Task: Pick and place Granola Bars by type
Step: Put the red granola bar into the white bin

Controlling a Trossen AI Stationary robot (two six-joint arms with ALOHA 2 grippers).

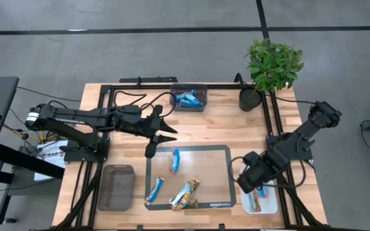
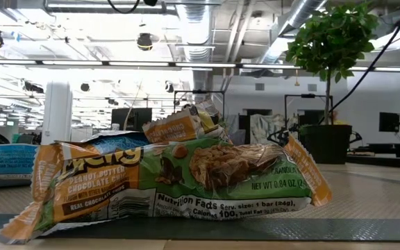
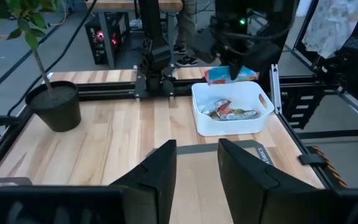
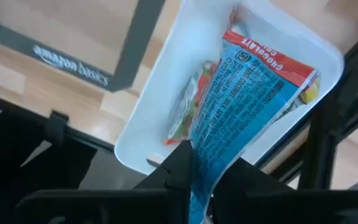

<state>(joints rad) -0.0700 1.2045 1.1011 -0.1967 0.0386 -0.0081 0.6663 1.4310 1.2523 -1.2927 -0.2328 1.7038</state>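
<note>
Right claw [image 4: 194, 168]: lower right of the high view, above the white tray; fingers closed on one end of a red-and-blue granola bar [image 4: 247, 99], which points out past them over the tray.
White tray [image 4: 160, 112]: at the counter's lower right corner in the high view, directly beneath the held bar; a few multicoloured bars [image 3: 229, 112] lie inside it.
Left claw [image 3: 196, 171]: left of centre in the high view, over bare wood just above the mat's upper left corner; fingers parted with a clear gap, gripping nothing.
Mat [image 1: 218, 153]: dark-edged rectangle at lower centre of the high view, between the two arms.
Bars on the mat: one red-and-blue bar [image 1: 175, 160] near the mat's upper left, one blue-and-gold bar [image 1: 155, 190] at its lower left, and a green-and-orange pair [image 1: 186, 194] just right of that; the low view fills with the green-and-orange wrapper [image 2: 186, 180].
Dark tray with blue bars [image 1: 189, 99]: top centre of the counter in the high view.
Grey tray [image 1: 115, 187]: lower left of the counter, just left of the mat.
Potted plant [image 1: 272, 67]: upper right corner of the counter [image 1: 223, 128].
</note>
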